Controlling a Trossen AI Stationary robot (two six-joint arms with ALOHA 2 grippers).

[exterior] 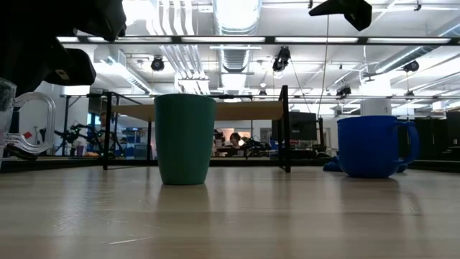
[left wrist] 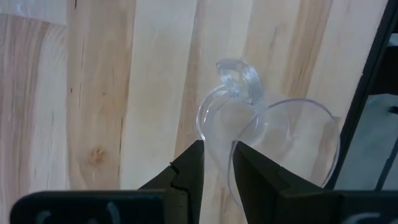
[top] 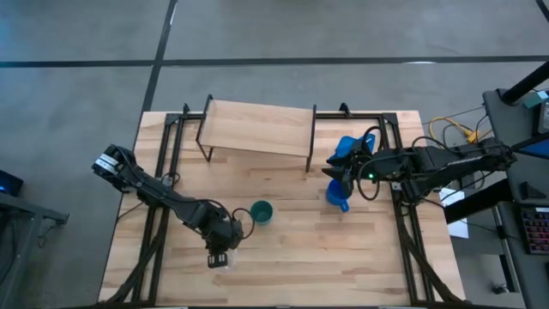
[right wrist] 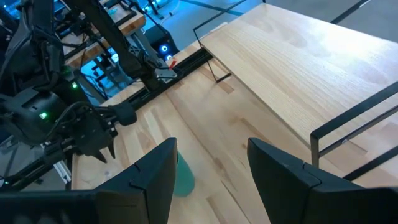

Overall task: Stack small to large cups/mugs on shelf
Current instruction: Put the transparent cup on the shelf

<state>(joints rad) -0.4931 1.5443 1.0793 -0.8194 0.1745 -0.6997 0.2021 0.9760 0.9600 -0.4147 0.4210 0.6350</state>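
The tiny clear glass cup sits in my left gripper near the table's near edge, left of centre. In the low view the cup shows at the left edge, under the dark gripper. The dark green cup stands upright on the table just right of that gripper. The bright blue mug stands upright on the table, right of the shelf. My right gripper hangs open above the mug, well clear of it. My left gripper pinches the glass cup's wall at the rim, close beside its handle. One finger stands inside the cup and the other outside. The fingers come from above. In the low view the cup hangs lifted clear of the table.
A blue cloth lies behind the blue mug near the shelf's right legs. Dark metal frame rails run along the table's left and right sides. Bare wood lies between the green cup and the blue mug.
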